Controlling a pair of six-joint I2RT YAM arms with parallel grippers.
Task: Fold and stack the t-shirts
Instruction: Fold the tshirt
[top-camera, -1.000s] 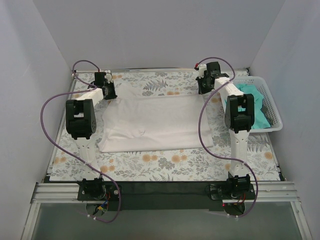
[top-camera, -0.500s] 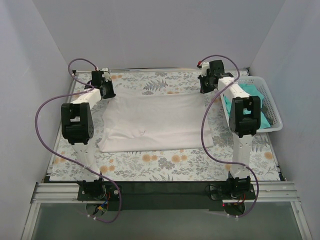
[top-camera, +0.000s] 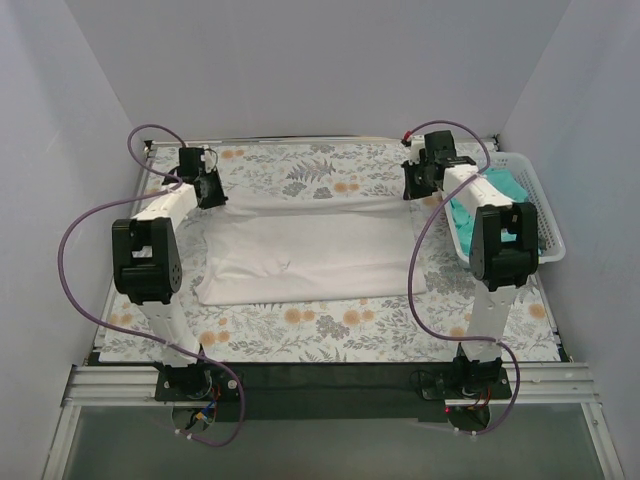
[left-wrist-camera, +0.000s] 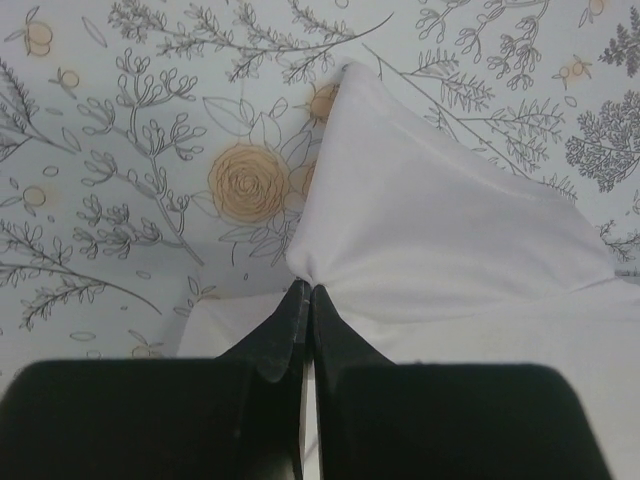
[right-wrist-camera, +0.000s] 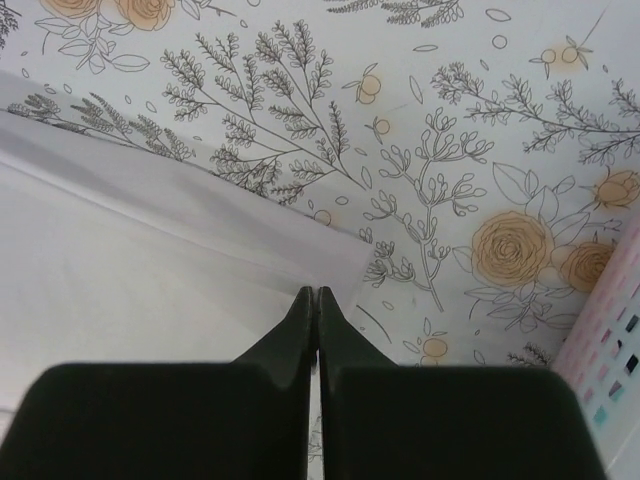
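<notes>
While pinching white t-shirt (top-camera: 310, 255) left of basket (top-camera: 545, 205), left hand (left-wrist-camera: 307, 290), right hand (right-wrist-camera: 317, 292) both clamped shut: first fold seemingly half-done; teal t-shirt (top-camera: 495, 185) inside basket, unfolded.

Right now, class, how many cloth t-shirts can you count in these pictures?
2. The white cloth t-shirt lies partly folded on the floral-patterned table. The teal-green cloth t-shirt sits in the white plastic lattice basket at right. Others may hide beneath it.

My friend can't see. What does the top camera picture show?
The left gripper and right gripper each pinch a far corner of a white t-shirt spread on a flowery table. A teal t-shirt sits in a white basket.
</notes>
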